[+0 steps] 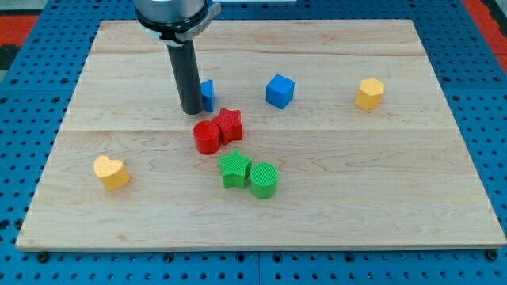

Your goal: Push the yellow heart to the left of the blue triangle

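Note:
The yellow heart lies near the board's lower left. The blue triangle sits at the upper middle, partly hidden behind my rod. My tip rests on the board right beside the blue triangle's left side, far up and to the right of the yellow heart.
A blue cube and a yellow hexagon lie toward the view's upper right. A red cylinder and red star sit just below my tip. A green star and green cylinder lie lower. The wooden board ends at a blue pegboard.

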